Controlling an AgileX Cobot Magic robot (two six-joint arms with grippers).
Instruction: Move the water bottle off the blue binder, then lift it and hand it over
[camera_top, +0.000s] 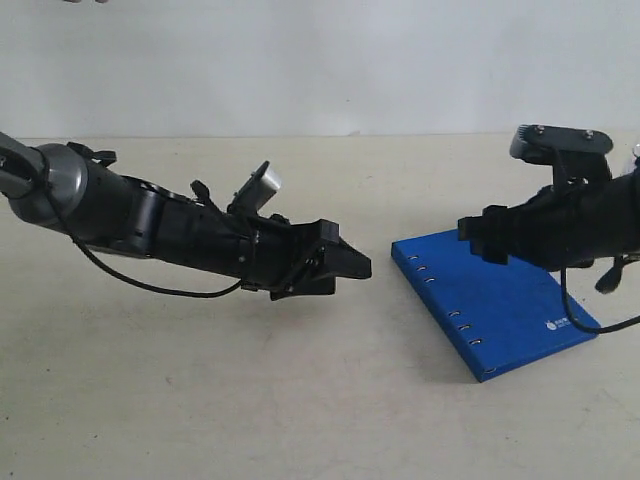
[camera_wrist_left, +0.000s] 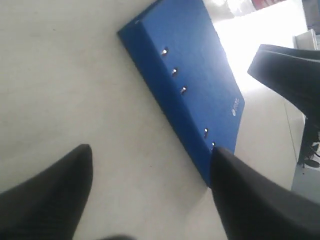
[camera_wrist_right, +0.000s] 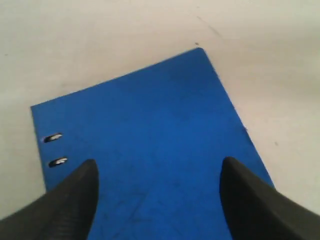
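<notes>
Exterior view: the blue binder (camera_top: 500, 300) lies flat on the pale table (camera_top: 200, 400), right of centre, its slotted spine edge (camera_top: 455, 315) facing the middle of the table and its white logo (camera_top: 557, 323) near the right corner. The left gripper (camera_top: 345, 270) hangs above bare table just left of the binder's spine, apart from it, with a strip of open surface between. The right gripper (camera_top: 480, 235) reaches in over the binder's far corner and hides part of the far edge. Wide free table lies in front of the binder and to the left.

Left wrist view: the left gripper's (camera_wrist_left: 150, 150) fingers stand spread with nothing between them but table and the binder's (camera_wrist_left: 200, 60) near corner. The spine edge runs diagonally, with clear table along it. A dark finger of the other arm shows past the binder's far long edge. At the frame's rim a pale blur with a red patch (camera_wrist_left: 250, 5) is too washed out to name.

Right wrist view: the right gripper (camera_wrist_right: 159, 161) is released, fingers wide, hovering above the binder's (camera_wrist_right: 150, 110) flat blue face. Two slots (camera_wrist_right: 55, 149) mark one side, and open table borders the three visible edges.
</notes>
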